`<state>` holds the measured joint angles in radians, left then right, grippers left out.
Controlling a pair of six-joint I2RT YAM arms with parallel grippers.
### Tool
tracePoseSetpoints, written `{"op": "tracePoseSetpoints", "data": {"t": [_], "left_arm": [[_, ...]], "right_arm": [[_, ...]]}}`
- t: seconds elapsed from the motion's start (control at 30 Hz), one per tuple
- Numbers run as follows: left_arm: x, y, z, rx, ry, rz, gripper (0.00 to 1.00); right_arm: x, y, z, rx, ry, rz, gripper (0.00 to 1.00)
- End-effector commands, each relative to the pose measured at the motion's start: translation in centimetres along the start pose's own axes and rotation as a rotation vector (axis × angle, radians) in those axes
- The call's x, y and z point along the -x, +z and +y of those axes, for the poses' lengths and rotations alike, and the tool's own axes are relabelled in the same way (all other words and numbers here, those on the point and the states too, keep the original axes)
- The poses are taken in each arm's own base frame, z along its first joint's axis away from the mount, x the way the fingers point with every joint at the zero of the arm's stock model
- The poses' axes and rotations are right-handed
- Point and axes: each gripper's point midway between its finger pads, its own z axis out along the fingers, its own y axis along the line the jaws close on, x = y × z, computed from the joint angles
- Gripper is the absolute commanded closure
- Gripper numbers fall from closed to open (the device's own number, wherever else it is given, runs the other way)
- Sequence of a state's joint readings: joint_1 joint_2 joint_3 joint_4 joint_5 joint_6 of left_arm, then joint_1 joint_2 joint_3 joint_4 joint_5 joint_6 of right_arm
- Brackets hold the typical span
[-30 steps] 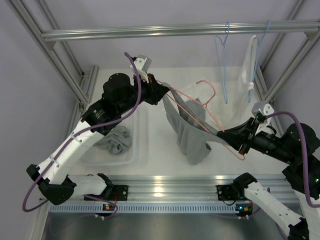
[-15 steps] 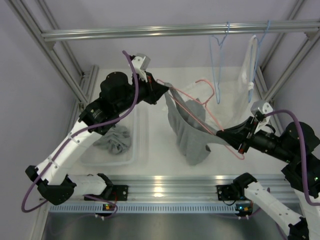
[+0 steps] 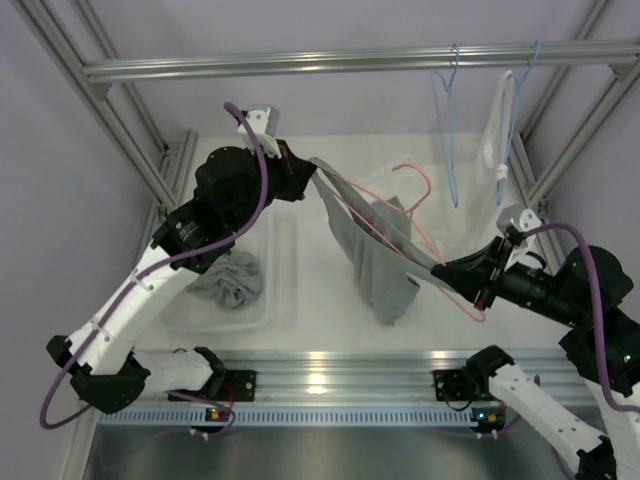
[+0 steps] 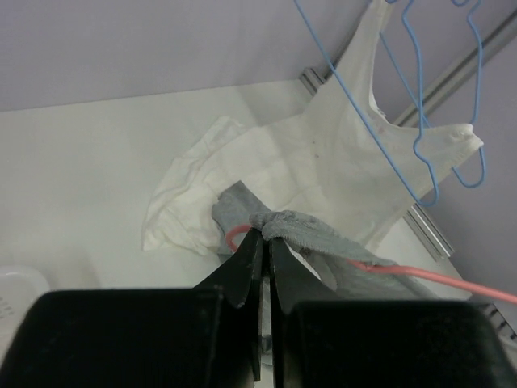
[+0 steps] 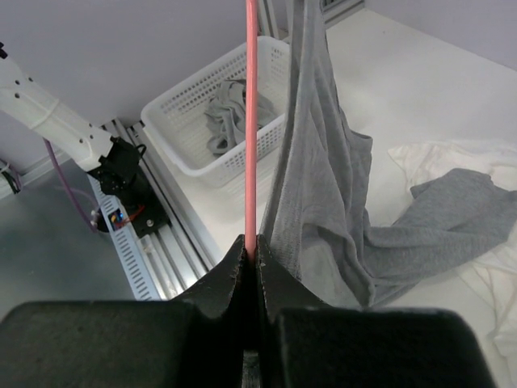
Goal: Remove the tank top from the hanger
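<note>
Grey tank top (image 3: 380, 262) strap pinched in left hand (image 4: 260, 246), pink hanger (image 5: 251, 121) clamped in right hand (image 5: 250, 250)

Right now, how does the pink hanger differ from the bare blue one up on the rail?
The pink hanger is off the rail, pinched in the right arm's fingers; the blue hanger hangs from the rail. The pink hanger carries a grey tank top; the blue hanger is bare. The pink one lies slanted, the blue one upright. Both are thin wire hangers.
</note>
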<state>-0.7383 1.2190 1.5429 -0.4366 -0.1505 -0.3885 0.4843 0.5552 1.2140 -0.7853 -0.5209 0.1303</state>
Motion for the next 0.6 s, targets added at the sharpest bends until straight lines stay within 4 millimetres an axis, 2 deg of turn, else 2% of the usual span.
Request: {"op": "tracePoseSetpoints", "data": {"t": [0.0, 0.07, 0.17, 0.43, 0.5, 0.57], "left_arm": [[2.5, -1.0, 2.3, 0.135, -0.017, -0.099, 1.00], [1.8, -0.5, 2.5, 0.146, -0.022, -0.077, 1.00], [1.2, 0.0, 3.3, 0.199, -0.054, -0.066, 1.00], [0.1, 0.9, 4.6, 0.272, -0.064, -0.037, 1.00], [0.1, 1.0, 4.4, 0.266, -0.064, -0.032, 1.00], [-0.1, 1.4, 3.2, 0.201, -0.053, -0.006, 1.00]], "right_arm": [[0.4, -0.1, 1.1, 0.063, -0.044, -0.029, 1.00], [0.4, -0.1, 1.2, 0.076, -0.053, -0.031, 1.00], [0.9, -0.7, 3.0, 0.168, -0.096, -0.060, 1.00], [2.2, -2.5, 4.4, 0.193, -0.169, -0.134, 1.00], [2.2, -2.5, 4.4, 0.191, -0.169, -0.135, 1.00], [2.5, -2.3, 4.3, 0.190, -0.164, -0.144, 1.00]]}}
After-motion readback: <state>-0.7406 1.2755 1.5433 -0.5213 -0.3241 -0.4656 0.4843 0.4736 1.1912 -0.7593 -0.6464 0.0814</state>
